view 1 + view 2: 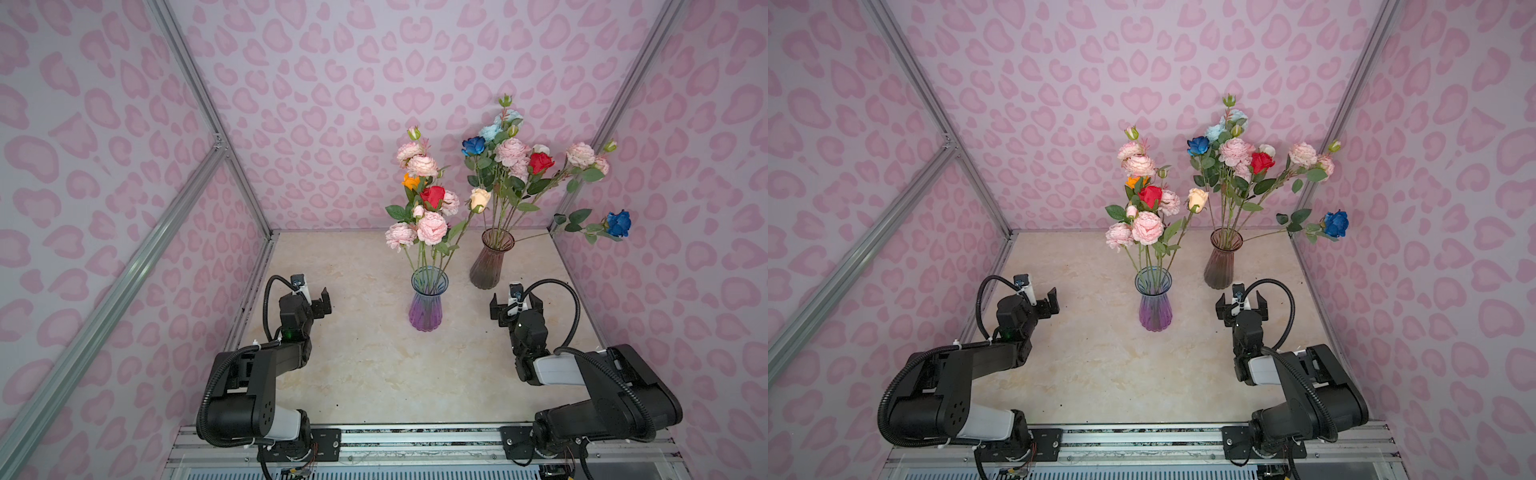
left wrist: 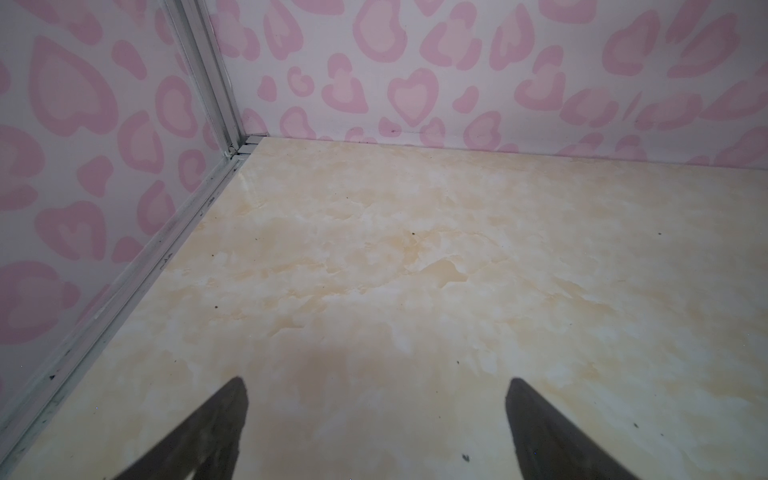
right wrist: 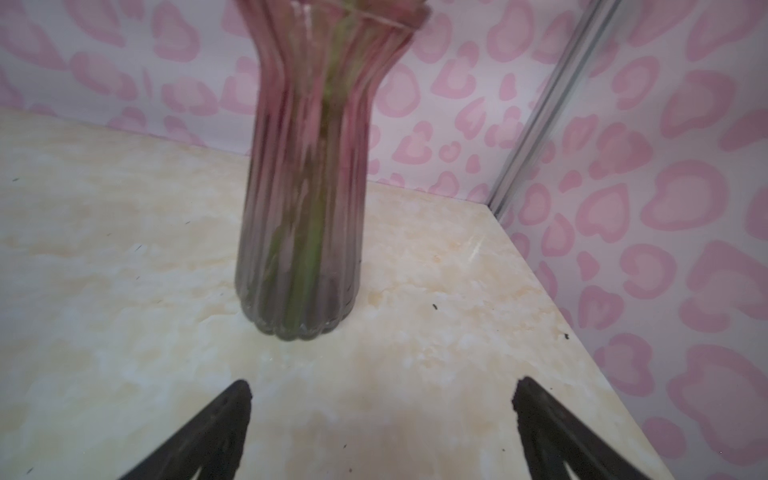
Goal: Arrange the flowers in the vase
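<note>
The flowers (image 1: 432, 227) stand in 2 glass vases: a purple vase (image 1: 428, 309) in the middle and a brown vase (image 1: 488, 268) farther back on the right. They look light, with thin bendy stems and soft heads, so pinch a stem, not a head. The left gripper (image 1: 326, 303) and right gripper (image 1: 515, 305) are spread apart and hold nothing.

The left arm (image 1: 245, 374) and right arm (image 1: 615, 386) are black with white shell sections, each looped by a ribbed black cable (image 1: 266, 303). A green light (image 1: 287, 332) glows on the left arm. The left tool (image 1: 323, 302) and right tool (image 1: 515, 306) are black too.
</note>
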